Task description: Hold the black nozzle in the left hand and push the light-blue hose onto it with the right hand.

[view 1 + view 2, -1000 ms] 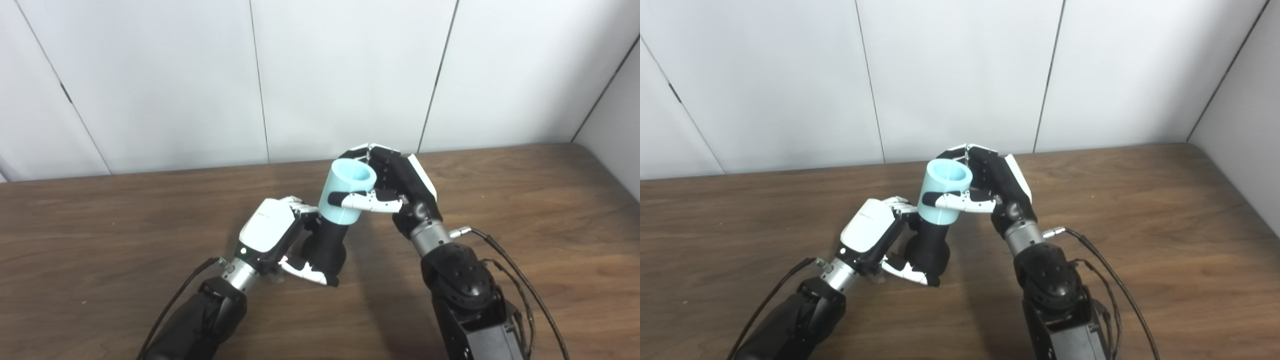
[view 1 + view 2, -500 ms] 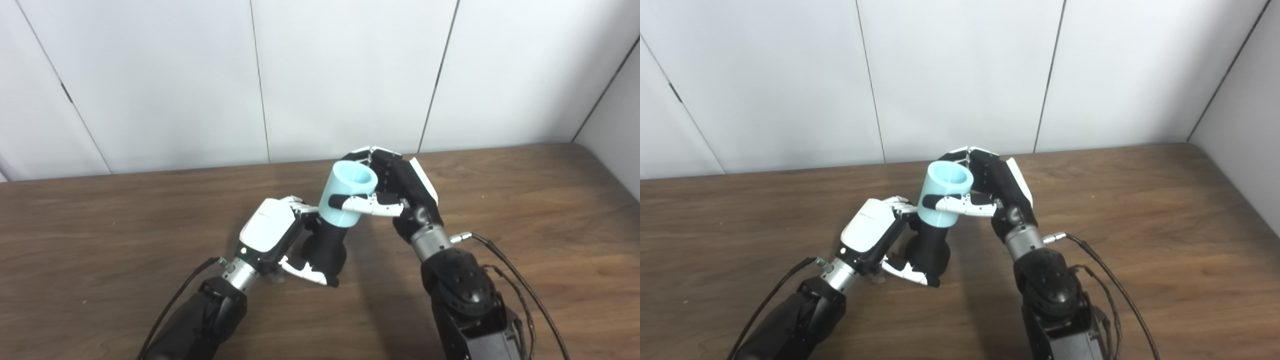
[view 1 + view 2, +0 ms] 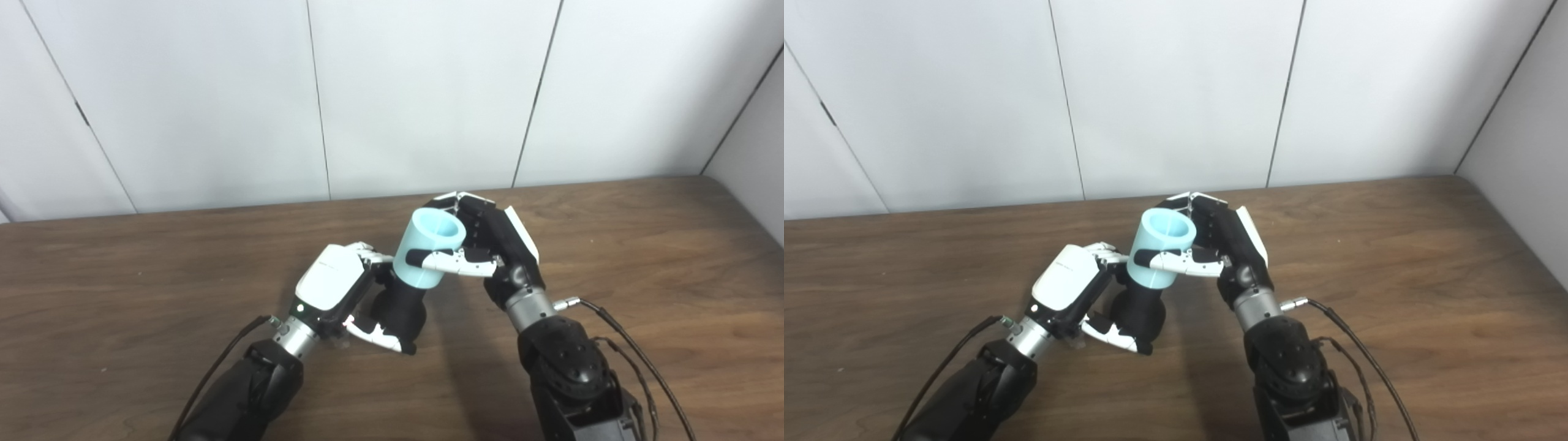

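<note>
Left eye view shows both arms meeting near the middle of a brown wooden worktop (image 3: 612, 245), with pale wall panels (image 3: 429, 92) behind. The left hand (image 3: 334, 288) comes in from about 7 o'clock and is clamped around the lower part of the black nozzle (image 3: 401, 306); its fingers curl round the far side and its thumb crosses the bulging base at the near side. The nozzle stands nearly upright, tipped a little toward 1 o'clock, its base close to the wood; whether it touches cannot be told.

The light-blue hose (image 3: 425, 248), a short wide tube, sits over the top of the nozzle, so only the nozzle's lower black body shows beneath the blue rim. The open mouth of the hose faces up and toward the camera. The right hand (image 3: 490, 245) comes in from about 5 o'clock and is closed on the hose: the thumb lies across its near side, and the fingers wrap round the side at 2 o'clock. The two hands are just beside each other.
</note>
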Available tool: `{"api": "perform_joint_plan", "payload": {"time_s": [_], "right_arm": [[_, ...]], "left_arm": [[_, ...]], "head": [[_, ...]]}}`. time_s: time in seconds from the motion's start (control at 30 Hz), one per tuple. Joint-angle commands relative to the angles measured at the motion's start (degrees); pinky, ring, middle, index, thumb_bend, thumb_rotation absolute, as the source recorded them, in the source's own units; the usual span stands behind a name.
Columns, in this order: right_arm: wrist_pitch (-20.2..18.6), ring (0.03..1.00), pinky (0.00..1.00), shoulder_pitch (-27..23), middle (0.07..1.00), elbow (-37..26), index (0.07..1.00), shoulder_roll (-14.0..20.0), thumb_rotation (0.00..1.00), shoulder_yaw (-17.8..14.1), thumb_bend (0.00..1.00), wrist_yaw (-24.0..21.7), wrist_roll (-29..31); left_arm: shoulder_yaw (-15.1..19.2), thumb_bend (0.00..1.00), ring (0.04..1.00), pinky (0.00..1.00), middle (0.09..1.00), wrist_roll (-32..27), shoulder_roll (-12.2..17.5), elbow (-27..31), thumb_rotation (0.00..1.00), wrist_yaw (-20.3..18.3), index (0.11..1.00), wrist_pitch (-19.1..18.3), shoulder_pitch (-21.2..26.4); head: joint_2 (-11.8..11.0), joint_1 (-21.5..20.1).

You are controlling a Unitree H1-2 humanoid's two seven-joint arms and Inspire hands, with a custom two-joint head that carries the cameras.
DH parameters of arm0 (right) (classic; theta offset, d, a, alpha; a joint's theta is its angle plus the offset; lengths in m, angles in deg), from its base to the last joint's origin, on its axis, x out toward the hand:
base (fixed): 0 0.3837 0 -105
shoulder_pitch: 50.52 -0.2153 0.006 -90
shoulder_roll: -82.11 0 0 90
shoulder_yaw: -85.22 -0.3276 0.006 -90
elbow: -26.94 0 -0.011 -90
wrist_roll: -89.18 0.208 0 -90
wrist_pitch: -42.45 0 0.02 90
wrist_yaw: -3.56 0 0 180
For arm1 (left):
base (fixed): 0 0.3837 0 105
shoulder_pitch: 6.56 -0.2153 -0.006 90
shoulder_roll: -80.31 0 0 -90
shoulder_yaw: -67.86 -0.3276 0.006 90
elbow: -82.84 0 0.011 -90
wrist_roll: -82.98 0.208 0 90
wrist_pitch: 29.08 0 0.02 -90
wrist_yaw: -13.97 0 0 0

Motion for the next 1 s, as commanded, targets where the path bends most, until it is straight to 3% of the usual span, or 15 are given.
{"api": "perform_joint_plan", "payload": {"time_s": [0.0,0.27,0.67,0.97], "right_arm": [[4.23,0.449,0.35,-0.36,0.466,-4.09,0.492,0.32,0.0,3.19,0.52,-2.45,-0.82],[12.33,0.411,0.28,0.41,0.464,-0.67,0.519,2.5,0.0,6.47,0.52,-2.15,-5.58],[26.25,0.408,0.29,2.65,0.474,6.34,0.523,4.16,0.0,11.08,0.52,-0.05,-12.43],[30.6,0.405,0.28,3.18,0.477,9.39,0.522,4.04,0.0,11.07,0.52,1.31,-12.77]], "left_arm": [[-2.0,0.5,0.5,0.69,0.445,-2.81,-2.4,-8.4,0.0,2.96,0.496,-0.62,-15.75],[-2.0,0.5,0.503,0.69,0.448,-2.47,-2.65,-7.83,0.0,2.35,0.492,-1.13,-16.01],[-1.7,0.5,0.499,0.7,0.448,-2.14,-3.41,-8.77,0.0,3.01,0.491,-1.11,-15.92],[-1.51,0.5,0.501,0.72,0.448,-2.74,-3.33,-8.91,0.0,2.18,0.489,-0.97,-15.97]], "head": [[0.02,-0.03],[0.17,0.31],[0.09,0.7],[0.17,0.51]]}}
